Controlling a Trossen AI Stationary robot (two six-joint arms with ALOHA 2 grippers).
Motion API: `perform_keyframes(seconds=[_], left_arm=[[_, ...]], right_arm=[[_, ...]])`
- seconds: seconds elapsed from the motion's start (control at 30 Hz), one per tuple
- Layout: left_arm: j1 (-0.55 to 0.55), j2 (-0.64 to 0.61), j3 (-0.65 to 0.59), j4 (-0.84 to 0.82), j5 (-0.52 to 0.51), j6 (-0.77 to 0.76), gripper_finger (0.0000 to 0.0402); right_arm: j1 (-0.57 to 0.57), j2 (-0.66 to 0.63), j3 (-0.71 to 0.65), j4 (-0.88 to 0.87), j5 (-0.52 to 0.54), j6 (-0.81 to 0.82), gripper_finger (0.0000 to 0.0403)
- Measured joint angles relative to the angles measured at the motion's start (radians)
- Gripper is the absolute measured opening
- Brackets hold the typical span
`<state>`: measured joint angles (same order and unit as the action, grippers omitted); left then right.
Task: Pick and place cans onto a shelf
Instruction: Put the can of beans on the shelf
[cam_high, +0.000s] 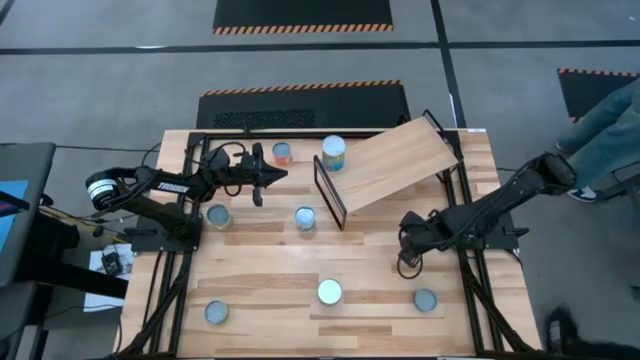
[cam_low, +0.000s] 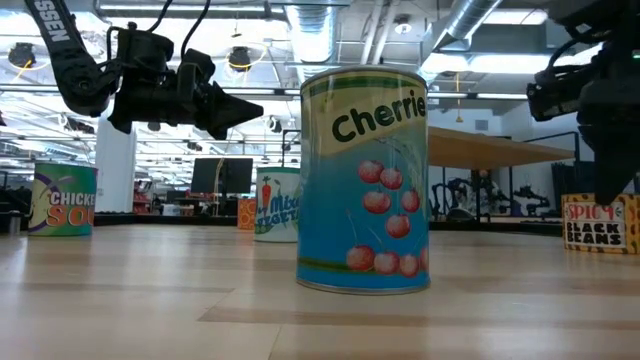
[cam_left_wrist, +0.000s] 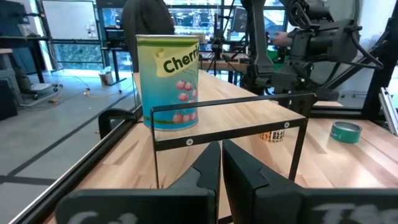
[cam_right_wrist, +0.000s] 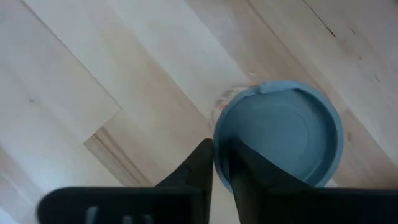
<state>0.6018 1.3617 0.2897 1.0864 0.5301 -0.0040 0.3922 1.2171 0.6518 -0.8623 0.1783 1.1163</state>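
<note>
High view: the right gripper (cam_high: 409, 262), fingers together, hovers near the can (cam_high: 424, 300) standing upright just ahead. Left gripper (cam_high: 262, 178), also closed and empty, faces the shelf (cam_high: 395, 160).

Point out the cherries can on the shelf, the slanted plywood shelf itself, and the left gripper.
Teal cherries can with pale lid (cam_high: 334, 153): high view, on its round lid.
Slanted light plywood shelf board (cam_high: 395, 163): high view, on bare board.
Left gripper (cam_high: 270, 176): high view, at its fingertips, jaws shut.
</note>
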Motion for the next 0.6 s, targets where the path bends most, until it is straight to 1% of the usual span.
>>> perform_keyframes(seconds=[0.13,0.2,0.3,0.47,0.6], left_arm=[[0.0,0.0,0.0,-0.005,-0.013,0.0,0.0006],[0.0,0.0,0.0,-0.006,-0.015,0.0,0.0006],[0.0,0.0,0.0,-0.007,-0.014,0.0,0.0006],[0.0,0.0,0.0,-0.007,-0.014,-0.001,0.0006],[0.0,0.0,0.0,-0.007,-0.014,-0.001,0.0006]], right_arm=[[-0.023,-0.009,0.005,0.013,-0.037,-0.05,0.0023],[-0.03,-0.005,0.026,0.0,-0.049,-0.075,0.001],[-0.036,-0.006,0.078,-0.022,-0.084,-0.115,0.0009],[-0.042,-0.006,0.184,-0.039,-0.112,-0.176,0.0014],[-0.042,-0.006,0.298,-0.034,-0.205,-0.228,0.0007]])
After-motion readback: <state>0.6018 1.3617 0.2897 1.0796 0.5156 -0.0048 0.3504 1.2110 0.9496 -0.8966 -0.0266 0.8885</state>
